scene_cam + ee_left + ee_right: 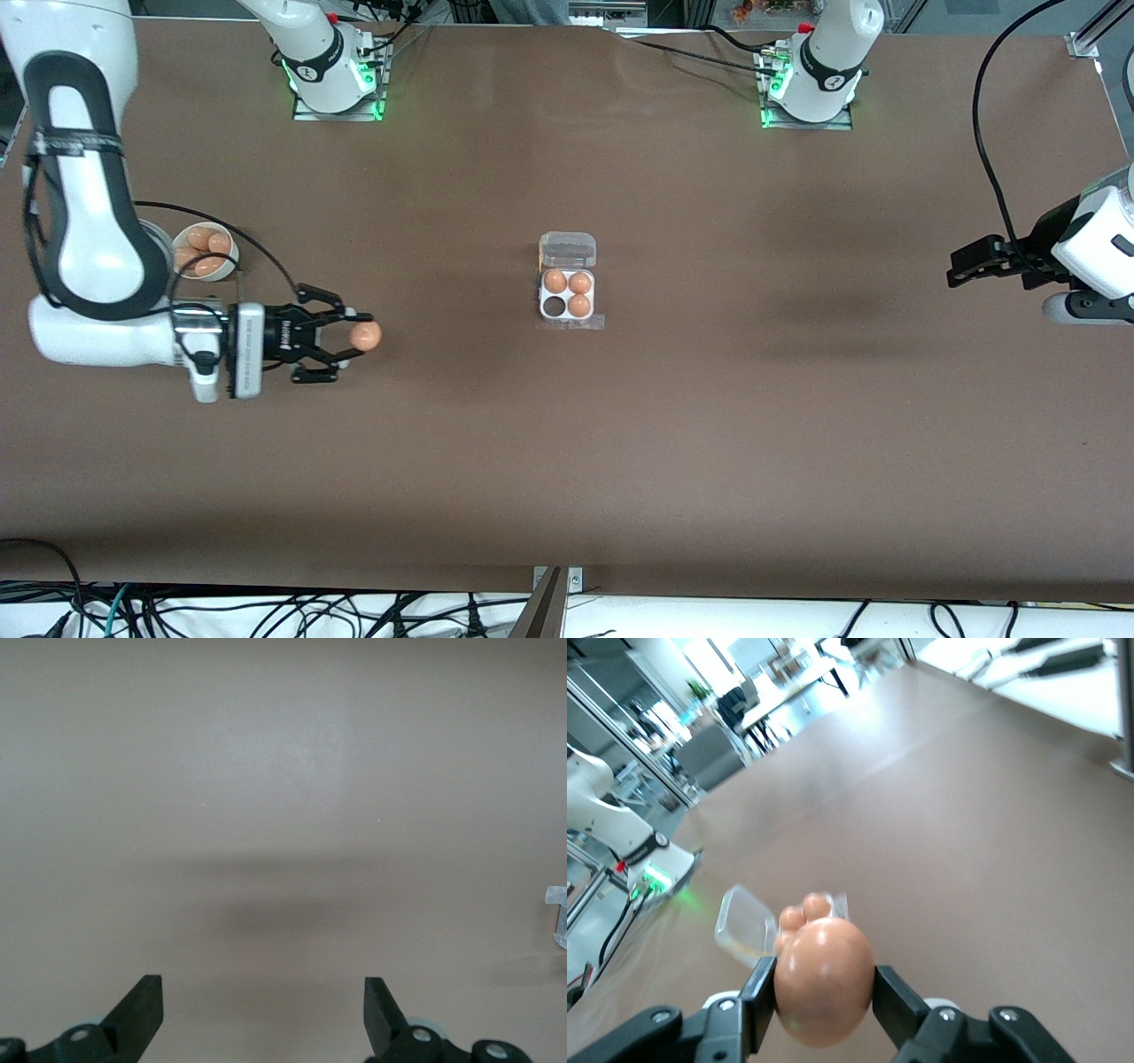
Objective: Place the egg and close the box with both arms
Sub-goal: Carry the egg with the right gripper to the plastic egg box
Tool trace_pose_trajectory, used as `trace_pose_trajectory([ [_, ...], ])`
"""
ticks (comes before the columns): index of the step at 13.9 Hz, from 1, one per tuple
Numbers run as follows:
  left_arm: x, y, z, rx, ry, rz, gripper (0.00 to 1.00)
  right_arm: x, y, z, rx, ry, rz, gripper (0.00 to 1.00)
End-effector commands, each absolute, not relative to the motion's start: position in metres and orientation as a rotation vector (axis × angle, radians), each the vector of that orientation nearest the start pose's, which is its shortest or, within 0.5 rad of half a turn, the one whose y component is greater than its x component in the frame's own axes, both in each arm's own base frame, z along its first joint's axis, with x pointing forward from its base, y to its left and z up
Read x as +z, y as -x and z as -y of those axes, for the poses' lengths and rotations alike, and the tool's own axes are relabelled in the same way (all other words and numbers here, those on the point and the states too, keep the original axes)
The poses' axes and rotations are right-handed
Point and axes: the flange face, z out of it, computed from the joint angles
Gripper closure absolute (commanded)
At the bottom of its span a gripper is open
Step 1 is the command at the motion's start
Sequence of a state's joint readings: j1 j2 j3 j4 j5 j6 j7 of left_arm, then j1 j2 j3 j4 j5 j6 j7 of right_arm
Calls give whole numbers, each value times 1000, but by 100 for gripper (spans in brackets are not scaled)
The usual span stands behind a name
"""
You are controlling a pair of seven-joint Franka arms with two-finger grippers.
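My right gripper point(361, 337) is shut on an orange-brown egg point(365, 335) and holds it above the bare table, between the bowl and the box. The egg fills the space between the fingers in the right wrist view point(824, 981). The box point(567, 294) lies at the table's middle with its clear lid point(567, 250) open and laid back. Three eggs sit in its white tray and one cell is empty point(555, 307). The box shows past the egg in the right wrist view point(757, 923). My left gripper point(961, 263) is open and empty, above the table at the left arm's end point(264, 1010).
A round white bowl point(205, 251) with several more eggs stands at the right arm's end, partly hidden by the right arm. Black cables hang near the left arm. A strip of clear plastic point(557, 914) shows at the edge of the left wrist view.
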State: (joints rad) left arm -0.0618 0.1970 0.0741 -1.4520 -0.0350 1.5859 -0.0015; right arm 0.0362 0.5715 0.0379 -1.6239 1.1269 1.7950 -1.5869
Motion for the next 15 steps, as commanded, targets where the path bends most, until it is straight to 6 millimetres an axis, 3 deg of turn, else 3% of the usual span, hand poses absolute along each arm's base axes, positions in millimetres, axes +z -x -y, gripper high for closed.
trace_pose_trajectory([
  [1, 574, -612, 0, 84, 3157, 3, 0, 280, -657, -171, -613, 1692, 1170, 71],
  [6, 574, -612, -1, 81, 3155, 3, 0, 245, -639, -246, -676, 1665, 1308, 72],
  [10, 570, -614, -1, 91, 3156, 12, 0, 211, -623, -280, -693, 1596, 1402, 72],
  [13, 567, -615, -15, 98, 3154, 44, 0, 186, -611, -303, -686, 1610, 1405, 72],
  [15, 576, -616, -15, 67, 3154, 43, 0, 174, -603, -318, -678, 1629, 1410, 72],
])
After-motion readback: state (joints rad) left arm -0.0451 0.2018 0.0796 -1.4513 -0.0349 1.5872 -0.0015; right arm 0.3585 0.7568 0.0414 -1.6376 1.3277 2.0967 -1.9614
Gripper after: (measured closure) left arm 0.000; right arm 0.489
